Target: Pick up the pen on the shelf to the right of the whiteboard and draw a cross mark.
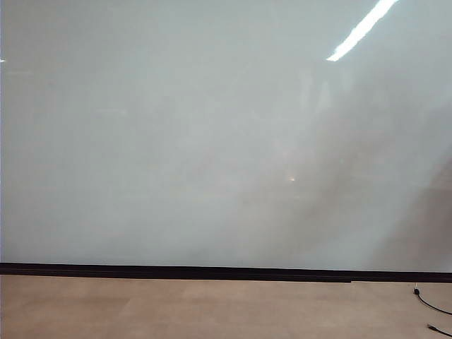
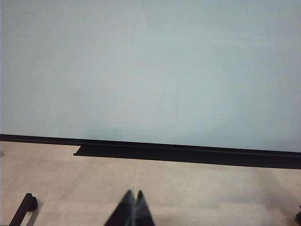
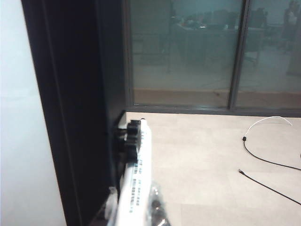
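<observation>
The whiteboard [image 1: 212, 127] fills the exterior view, with a thin black strip [image 1: 212, 271] along its lower edge; no cross mark is in view on it. In the right wrist view the pen [image 3: 136, 179], a white barrel with small printed text, runs up from my right gripper [image 3: 134, 212], which is shut on it. The pen's far end lies against a black knobbed holder [image 3: 127, 137] on the board's black side frame [image 3: 75, 117]; the shelf itself is hard to make out. My left gripper [image 2: 133, 194] hangs over the floor before the whiteboard [image 2: 150, 70], shut and empty.
Tan wooden floor [image 1: 176, 311] lies below the board. Black cables [image 3: 263, 162] and a white cable [image 3: 265, 120] trail on the floor to the right. A glass partition [image 3: 188, 56] stands behind. A black stand foot [image 2: 23, 209] shows by the left gripper.
</observation>
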`<action>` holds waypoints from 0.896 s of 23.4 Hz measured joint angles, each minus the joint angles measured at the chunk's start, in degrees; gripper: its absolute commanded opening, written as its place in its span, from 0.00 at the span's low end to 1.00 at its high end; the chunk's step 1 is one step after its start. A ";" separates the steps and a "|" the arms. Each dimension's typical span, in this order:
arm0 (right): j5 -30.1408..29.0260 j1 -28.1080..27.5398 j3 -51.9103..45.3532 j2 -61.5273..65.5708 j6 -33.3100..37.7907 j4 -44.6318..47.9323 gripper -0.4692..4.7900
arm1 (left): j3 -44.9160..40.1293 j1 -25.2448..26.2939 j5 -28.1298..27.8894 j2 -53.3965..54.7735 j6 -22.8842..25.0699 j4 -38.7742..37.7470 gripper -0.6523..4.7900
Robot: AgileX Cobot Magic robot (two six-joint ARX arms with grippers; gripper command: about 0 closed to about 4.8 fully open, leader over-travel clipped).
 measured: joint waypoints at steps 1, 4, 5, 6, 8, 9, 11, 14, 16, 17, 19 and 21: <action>0.09 -0.09 0.00 0.04 0.02 -0.02 0.09 | 0.00 0.00 0.00 0.00 0.00 0.00 0.11; 0.39 -0.17 0.00 0.07 0.04 -0.09 0.08 | 0.00 0.00 0.00 0.00 0.00 0.00 0.11; 1.09 -0.20 0.00 0.07 0.04 -0.11 0.08 | 0.00 0.00 0.00 0.00 0.00 0.00 0.11; 2.05 -0.26 -0.02 0.07 0.04 -0.13 0.08 | 0.00 0.00 0.00 0.00 0.00 -0.02 0.11; 4.70 -0.52 -0.15 0.07 0.07 -0.13 0.08 | 0.00 0.00 0.00 0.00 0.00 0.00 0.11; 7.91 -1.07 -0.66 -0.04 0.07 -0.13 0.08 | 0.00 0.00 0.00 -0.02 -0.02 -0.02 0.11; 14.43 -1.18 -3.65 -1.77 0.02 -0.26 0.08 | 0.00 0.00 0.00 -0.02 0.00 -0.02 0.11; 22.73 0.83 -9.22 -6.80 0.02 -0.42 0.08 | 0.00 0.00 0.00 -0.02 0.00 0.00 0.11; 26.08 2.67 -11.85 -10.12 0.02 -0.37 0.08 | 0.00 0.00 0.00 -0.02 0.00 0.00 0.11; 27.71 3.72 -12.90 -11.78 0.07 -0.39 0.08 | 0.00 0.00 0.00 -0.02 0.00 -0.02 0.11; 32.35 6.49 -16.52 -16.92 0.07 -0.39 0.08 | 0.00 0.00 0.00 -0.02 0.00 0.00 0.11; 38.25 10.60 -20.76 -23.89 0.07 -0.39 0.08 | 0.00 0.00 0.00 -0.02 -0.02 0.00 0.11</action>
